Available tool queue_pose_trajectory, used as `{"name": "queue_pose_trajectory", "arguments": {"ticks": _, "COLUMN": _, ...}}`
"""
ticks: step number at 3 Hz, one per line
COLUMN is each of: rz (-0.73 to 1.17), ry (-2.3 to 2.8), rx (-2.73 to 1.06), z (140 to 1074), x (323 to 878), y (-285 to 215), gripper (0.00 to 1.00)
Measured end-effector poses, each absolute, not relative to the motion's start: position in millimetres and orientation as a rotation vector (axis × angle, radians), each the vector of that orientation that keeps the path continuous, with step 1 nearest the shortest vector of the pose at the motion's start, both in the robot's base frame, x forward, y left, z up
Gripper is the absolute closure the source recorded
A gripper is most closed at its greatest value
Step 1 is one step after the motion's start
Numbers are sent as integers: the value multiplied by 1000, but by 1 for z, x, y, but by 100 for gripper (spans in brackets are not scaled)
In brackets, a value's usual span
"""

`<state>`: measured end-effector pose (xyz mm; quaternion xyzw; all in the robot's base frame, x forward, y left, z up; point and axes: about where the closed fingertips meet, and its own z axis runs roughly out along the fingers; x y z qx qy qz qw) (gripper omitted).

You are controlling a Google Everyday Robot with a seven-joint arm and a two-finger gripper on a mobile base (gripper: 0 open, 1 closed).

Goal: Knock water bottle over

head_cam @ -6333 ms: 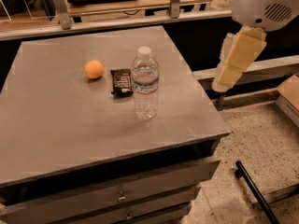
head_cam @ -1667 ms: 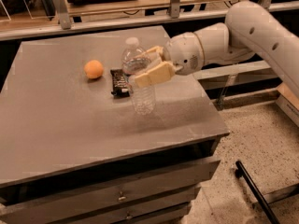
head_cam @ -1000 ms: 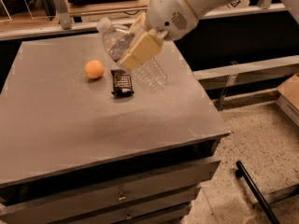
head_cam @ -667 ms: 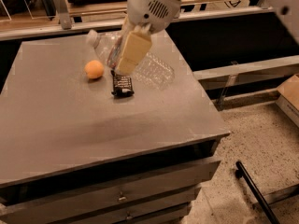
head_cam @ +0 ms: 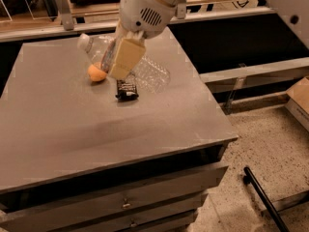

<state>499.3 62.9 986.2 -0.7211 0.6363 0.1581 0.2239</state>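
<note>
Camera view of a grey worktop (head_cam: 72,139) with drawers (head_cam: 125,204) beneath, set on a speckled floor (head_cam: 270,144) where a black rod (head_cam: 263,197) lies. The water bottle (head_cam: 153,74) leans steeply, cap toward the far left, beside an orange ball (head_cam: 95,74) and a dark packet (head_cam: 127,90). The gripper (head_cam: 126,57) sits across the bottle's middle, clamped on it.

claw (head_cam: 124,59) across water bottle (head_cam: 153,74): middle hidden | orange ball (head_cam: 95,74): part-hidden
</note>
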Motion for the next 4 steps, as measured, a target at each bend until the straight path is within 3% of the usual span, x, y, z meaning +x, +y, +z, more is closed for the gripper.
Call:
{"name": "queue_pose_trajectory", "arguments": {"ticks": 2, "rz": 101, "ry": 1870, "rx": -2120, "z": 899, "x": 520, "y": 69, "gripper": 100}}
{"name": "queue_pose_trajectory", "arguments": {"ticks": 3, "rz": 96, "ry": 1904, "rx": -2191, "z": 871, "x": 528, "y": 62, "gripper": 87}}
{"name": "queue_pose_trajectory", "arguments": {"ticks": 4, "rz": 198, "ry": 1843, "rx": -2302, "z": 854, "x": 523, "y": 74, "gripper": 64}}
